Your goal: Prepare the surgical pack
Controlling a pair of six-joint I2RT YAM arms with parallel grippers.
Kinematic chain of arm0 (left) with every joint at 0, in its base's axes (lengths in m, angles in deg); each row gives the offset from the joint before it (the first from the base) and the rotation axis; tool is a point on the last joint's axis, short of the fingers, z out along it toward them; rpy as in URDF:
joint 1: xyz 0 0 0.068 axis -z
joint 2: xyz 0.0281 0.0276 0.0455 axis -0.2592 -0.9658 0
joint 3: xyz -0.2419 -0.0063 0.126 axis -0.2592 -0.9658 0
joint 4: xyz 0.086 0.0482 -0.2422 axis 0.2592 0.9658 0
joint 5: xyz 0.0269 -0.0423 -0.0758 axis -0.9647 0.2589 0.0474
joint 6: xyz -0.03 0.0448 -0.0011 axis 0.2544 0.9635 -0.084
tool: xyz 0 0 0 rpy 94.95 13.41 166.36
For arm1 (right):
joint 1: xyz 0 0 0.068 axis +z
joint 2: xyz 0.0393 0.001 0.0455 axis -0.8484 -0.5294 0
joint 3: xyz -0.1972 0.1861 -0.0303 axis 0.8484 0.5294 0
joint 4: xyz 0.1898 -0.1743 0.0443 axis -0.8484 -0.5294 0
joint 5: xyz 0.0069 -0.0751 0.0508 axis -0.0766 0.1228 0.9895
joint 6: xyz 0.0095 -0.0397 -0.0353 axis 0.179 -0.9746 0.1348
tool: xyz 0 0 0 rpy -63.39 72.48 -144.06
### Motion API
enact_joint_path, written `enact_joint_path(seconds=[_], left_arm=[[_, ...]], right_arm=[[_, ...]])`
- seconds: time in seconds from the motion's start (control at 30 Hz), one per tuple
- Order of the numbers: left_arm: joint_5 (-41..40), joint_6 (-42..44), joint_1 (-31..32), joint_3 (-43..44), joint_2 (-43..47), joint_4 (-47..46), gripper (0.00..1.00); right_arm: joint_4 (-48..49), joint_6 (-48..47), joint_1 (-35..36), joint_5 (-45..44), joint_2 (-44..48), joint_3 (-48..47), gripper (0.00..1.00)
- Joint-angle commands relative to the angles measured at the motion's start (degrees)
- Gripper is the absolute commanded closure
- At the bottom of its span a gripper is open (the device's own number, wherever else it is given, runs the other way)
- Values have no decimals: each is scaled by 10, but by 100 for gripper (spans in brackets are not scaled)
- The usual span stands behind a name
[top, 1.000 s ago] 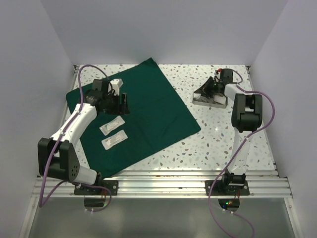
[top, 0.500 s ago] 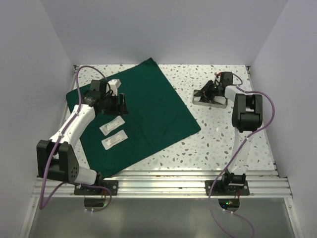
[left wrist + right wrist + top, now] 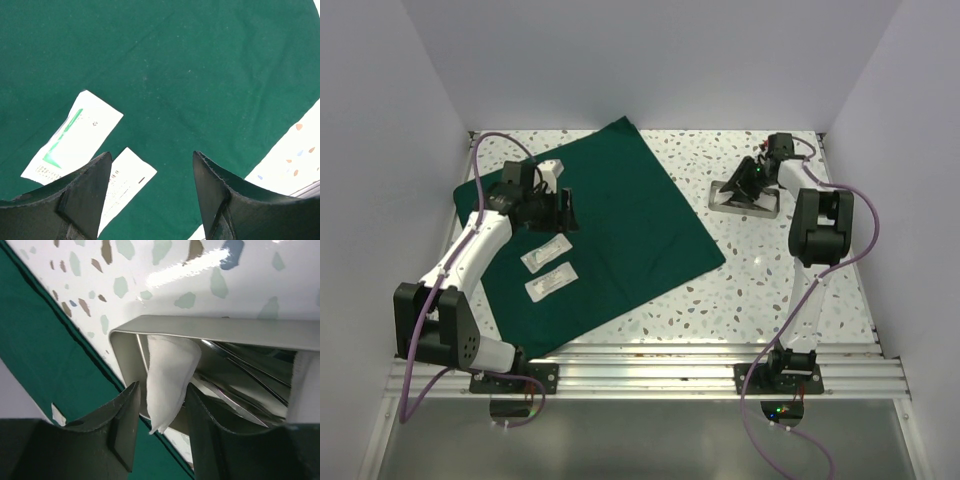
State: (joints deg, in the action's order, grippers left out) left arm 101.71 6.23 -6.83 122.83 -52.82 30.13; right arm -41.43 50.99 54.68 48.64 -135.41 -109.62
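pack: green drape (image 3: 620,215) spread flat as wrapping base; two white packets (image 3: 75,137) on it; steel tray (image 3: 210,325) beside the cloth, holding gauze pad (image 3: 170,375) | right gripper (image 3: 161,395): jaws apart astride the pad, likely unpinched | left gripper (image 3: 151,155): spread, empty, over packets | print: green mark; text unreadable

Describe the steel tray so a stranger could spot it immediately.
Start at the large dark green cloth drape spread on the speckled white table. Right of it, off the cloth, sits the shallow rectangular steel tray. It is the only metal container, holding white gauze and steel instruments.
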Motion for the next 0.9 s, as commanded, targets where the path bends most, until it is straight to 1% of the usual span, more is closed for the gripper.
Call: enact_joint_path(seconds=[0.0,0.1,0.23,0.27,0.33,0.4,0.43,0.47,0.53,0.6,0.63,0.7,0.8,0.83,0.87], left_arm=[[13,0,-9,-11,17,-3,30],[6,3,-11,-15,20,-1,31],[-40,-10,-19,-16,19,11,30],[-67,-16,-29,-15,20,14,30],[-93,-30,-42,-15,22,22,29],[-108,-41,-73,-13,23,25,29],[-107,-44,-82,-14,22,28,28],[-104,-49,-111,-16,23,30,28],[-97,-56,-144,-19,23,32,28],[-85,-74,-173,-42,23,18,28],[-79,-74,-182,-42,23,18,28],[-68,-79,-194,-62,17,-2,28],[-35,-39,-197,-66,-8,-22,31],[-10,-31,-197,-67,-12,-30,33],[-9,-29,-196,-66,-20,-32,33]], right_arm=[[-91,-41,-2,-47,29,-34,55],[-130,-67,-2,-77,34,-47,54],[-155,-85,-2,-113,46,-61,54],[-159,-89,-1,-116,49,-63,54],[-169,-101,6,-125,55,-78,54],[-185,-106,20,-128,60,-97,54],[-190,-106,26,-127,64,-101,54],[-192,-105,45,-126,69,-104,54],[-191,-104,64,-126,90,-106,53],[-188,-102,108,-119,107,-108,53],[-191,-100,108,-112,111,-108,53],[-190,-95,142,-95,120,-97,53],[-190,-95,182,-59,137,-70,52],[-194,-98,192,-51,140,-63,53],[-198,-99,209,-38,147,-56,52]])
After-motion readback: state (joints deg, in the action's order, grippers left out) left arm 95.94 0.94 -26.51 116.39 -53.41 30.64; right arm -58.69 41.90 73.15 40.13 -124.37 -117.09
